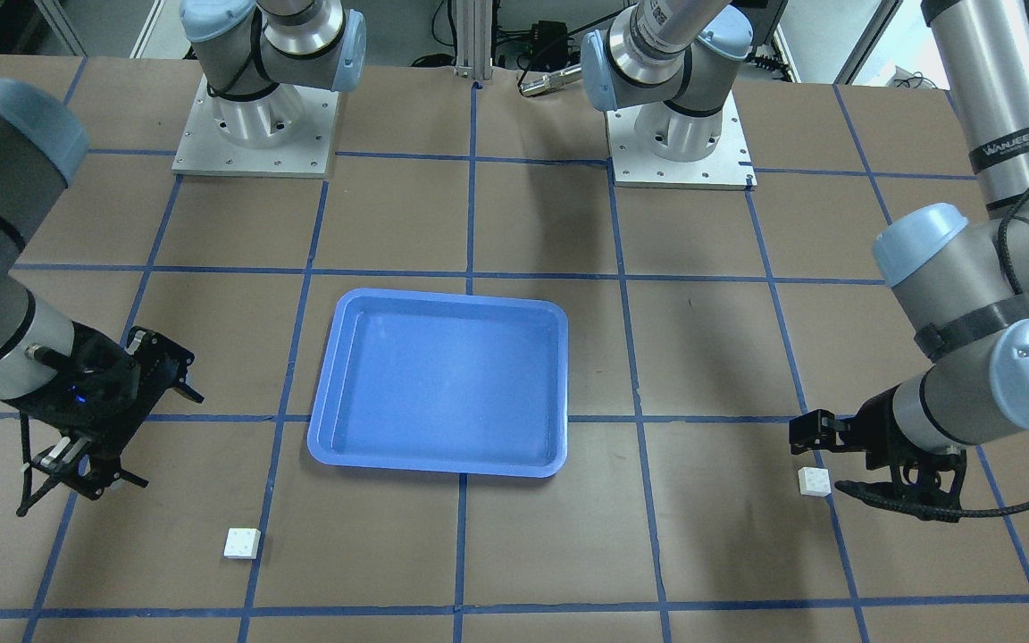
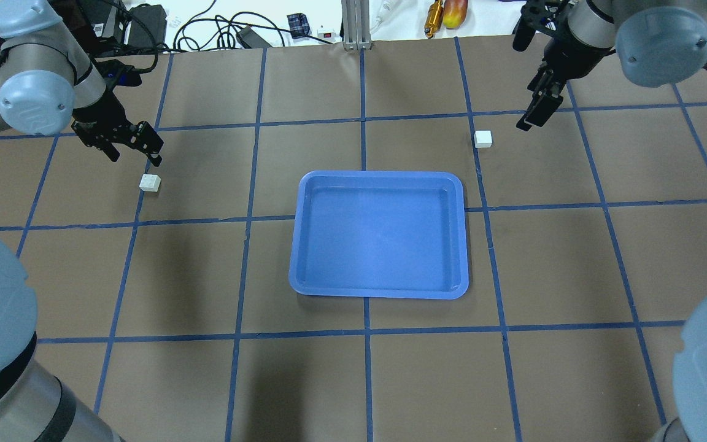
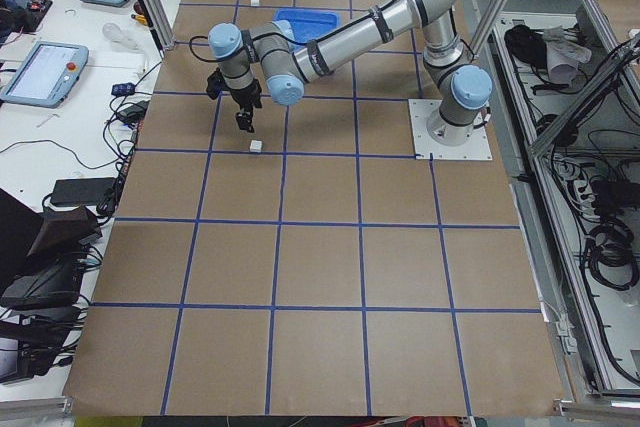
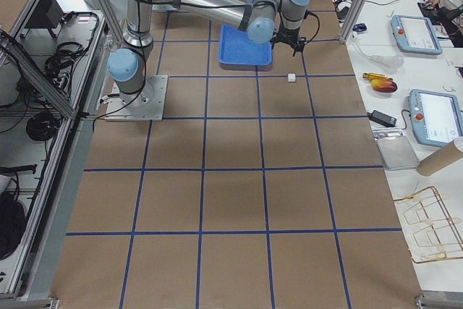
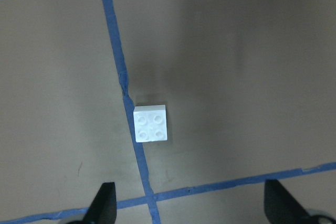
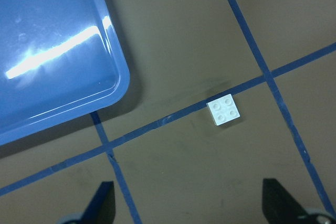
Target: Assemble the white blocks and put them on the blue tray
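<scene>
Two arms hang over two separate white blocks, with the tray between them.

The blue tray (image 2: 378, 175) lies flat in the middle of the brown worktop (image 2: 359, 380). Both blocks sit outside it, well apart from each other and studs up. The left block (image 2: 150, 182) rests with one edge against a blue tape line (image 5: 119, 66), just below the left end effector (image 5: 191, 205), whose fingers (image 5: 102, 205) stand wide apart and grip nothing. The right block (image 2: 483, 139) lies near a corner of the tray, beside a crossing of tape lines. The right end effector (image 6: 190, 205) hangs above it, also spread wide and holding nothing. Neither end effector touches its block.
</scene>
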